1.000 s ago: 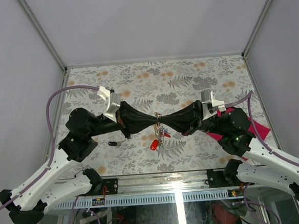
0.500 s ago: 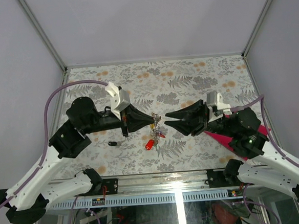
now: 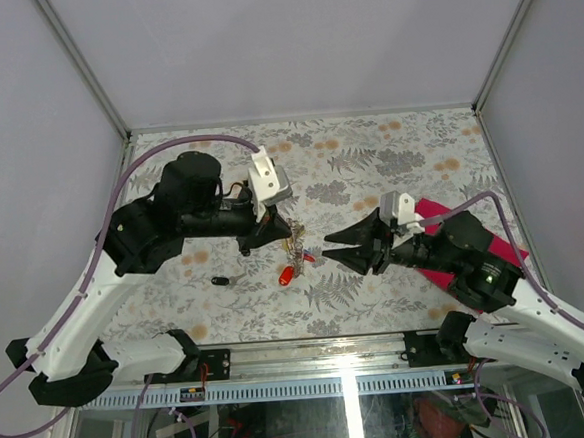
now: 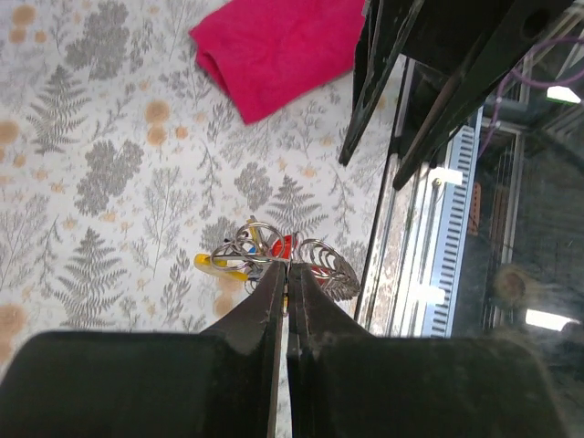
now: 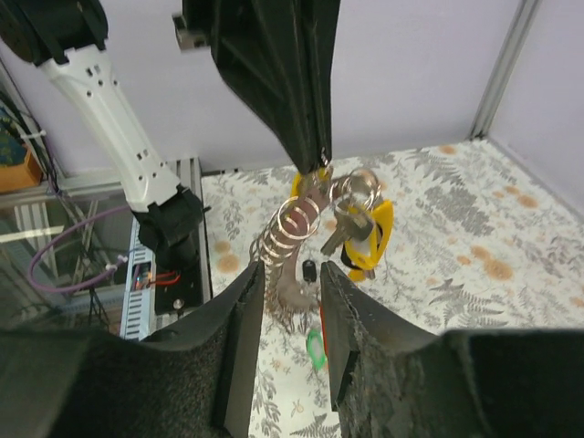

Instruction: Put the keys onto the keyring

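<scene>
Two grippers are facing each other, tip to tip, above the middle of the table (image 3: 397, 292).

1. Nearest the arm bases, the black key (image 3: 219, 280) is lying flat on the floral surface, left of the bunch and apart from it.
2. Just beyond it, the red key (image 3: 287, 275) is showing as the lowest part of the bunch. Whether it is touching the table cannot be told.
3. The right gripper (image 3: 332, 246) is standing released, its jaws spread and holding nothing. In the right wrist view, the bunch is hanging just past the gap between its fingers (image 5: 239, 351).
4. The left gripper (image 3: 278, 232) is reaching in from the left with its jaws clenched on the keyring (image 3: 296, 245), carrying the bunch above the table. In the left wrist view, its fingertips (image 4: 272, 285) are meeting with no gap at the silvery loops.
5. The keys (image 5: 360, 228) are dangling below that grip. A yellow key (image 5: 376, 230) is hanging to the left, and a string of small rings (image 5: 290, 228) is trailing down to the right.
6. Farther right, the magenta cloth (image 3: 442, 209) is lying on the table, partly under the right arm and well apart from the bunch.
</scene>
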`<action>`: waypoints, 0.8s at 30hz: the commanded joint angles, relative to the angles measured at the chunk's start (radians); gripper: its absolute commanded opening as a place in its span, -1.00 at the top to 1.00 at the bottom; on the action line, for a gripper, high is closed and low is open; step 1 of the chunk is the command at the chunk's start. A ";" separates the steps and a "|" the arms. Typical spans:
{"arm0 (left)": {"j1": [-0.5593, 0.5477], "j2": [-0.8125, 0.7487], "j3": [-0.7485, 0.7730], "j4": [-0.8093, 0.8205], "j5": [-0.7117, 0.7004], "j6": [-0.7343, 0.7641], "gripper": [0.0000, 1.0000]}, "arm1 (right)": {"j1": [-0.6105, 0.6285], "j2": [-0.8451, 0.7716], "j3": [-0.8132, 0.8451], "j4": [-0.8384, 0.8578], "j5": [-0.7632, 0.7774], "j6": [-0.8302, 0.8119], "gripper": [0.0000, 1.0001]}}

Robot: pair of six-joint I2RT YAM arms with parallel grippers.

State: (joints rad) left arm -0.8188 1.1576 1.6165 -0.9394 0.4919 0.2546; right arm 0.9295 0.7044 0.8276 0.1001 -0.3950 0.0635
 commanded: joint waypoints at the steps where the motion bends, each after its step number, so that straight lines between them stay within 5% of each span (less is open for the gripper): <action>1: -0.017 0.054 0.108 -0.199 -0.075 0.092 1.00 | 0.006 0.035 -0.038 0.106 -0.058 0.004 0.24; 24: -0.133 0.123 0.160 -0.257 -0.108 0.121 1.00 | 0.005 0.201 -0.064 0.377 -0.182 0.081 0.37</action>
State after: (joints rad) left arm -0.9360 1.2839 1.7340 -1.2110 0.3958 0.3618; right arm 0.9295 0.8906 0.7406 0.3950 -0.5373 0.1238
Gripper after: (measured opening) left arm 0.020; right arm 0.327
